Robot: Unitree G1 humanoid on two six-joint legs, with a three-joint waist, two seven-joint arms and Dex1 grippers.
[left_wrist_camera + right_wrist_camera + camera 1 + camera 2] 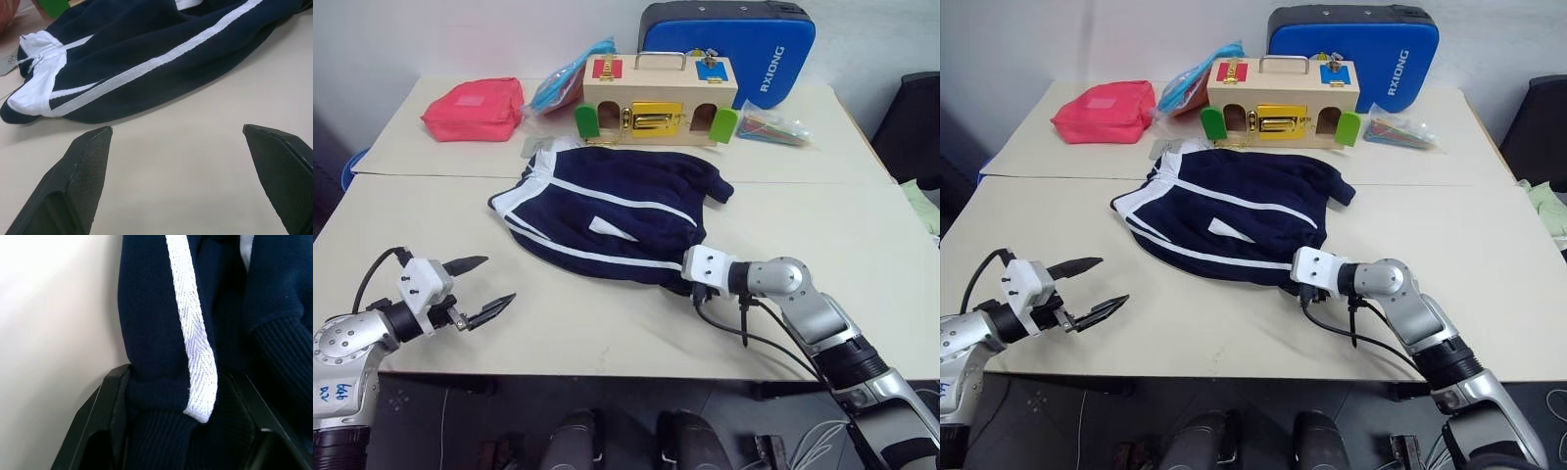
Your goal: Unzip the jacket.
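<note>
Jacket [617, 211]: navy, lying crumpled in the middle of the counter [862, 245], thin white stripes running across it, white collar end turned toward the far left.
Right gripper [1295, 282]: at the jacket's near right edge, its fingers [105, 401] clamped either side of a fold of navy cloth with the ribbed cuff and a white stripe's end caught between them.
Left gripper [478, 289]: over bare counter, well short of the jacket, nothing between its fingers [85, 171], which stand wide apart.
Ahead of the left fingers: the jacket's near hem and one long white stripe, the collar off to one side.
Wooden box [660, 101]: past the jacket, well beyond both sets of fingers, with a gold latch and green flaps.
Red pouch [475, 108]: far corner on the left, apart from the jacket.
Blue case [729, 41]: standing behind the wooden box at the counter's back edge.
</note>
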